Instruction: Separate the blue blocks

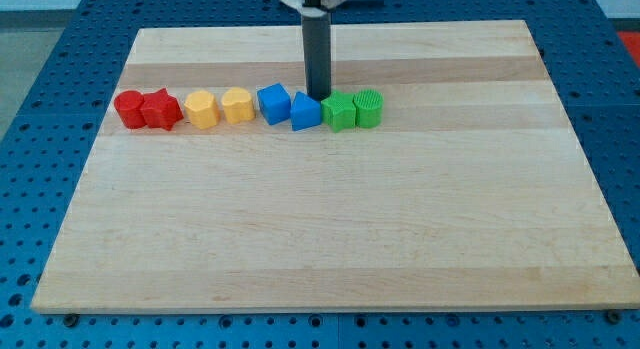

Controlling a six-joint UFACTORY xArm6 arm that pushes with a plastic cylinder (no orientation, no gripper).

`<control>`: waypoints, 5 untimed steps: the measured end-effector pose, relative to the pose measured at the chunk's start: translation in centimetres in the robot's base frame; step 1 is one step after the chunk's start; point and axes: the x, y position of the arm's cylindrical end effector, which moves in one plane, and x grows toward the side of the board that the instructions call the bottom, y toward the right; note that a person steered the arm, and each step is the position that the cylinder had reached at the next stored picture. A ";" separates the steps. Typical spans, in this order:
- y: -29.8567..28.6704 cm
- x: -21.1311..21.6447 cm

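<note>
Wooden desk (330, 239) looks slick; both touching blue blocks (274, 103) (306, 111) seem light, rigid. My tip (318, 97), a gripless end effector rod, sits just behind the right one.

The rod's tip (318, 97) sits just behind the right blue block (306, 112), which touches the left blue cube (274, 103) in a row of red, yellow, blue and green blocks across the wooden board (330, 239).
</note>
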 end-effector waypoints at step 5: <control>-1.3 7.9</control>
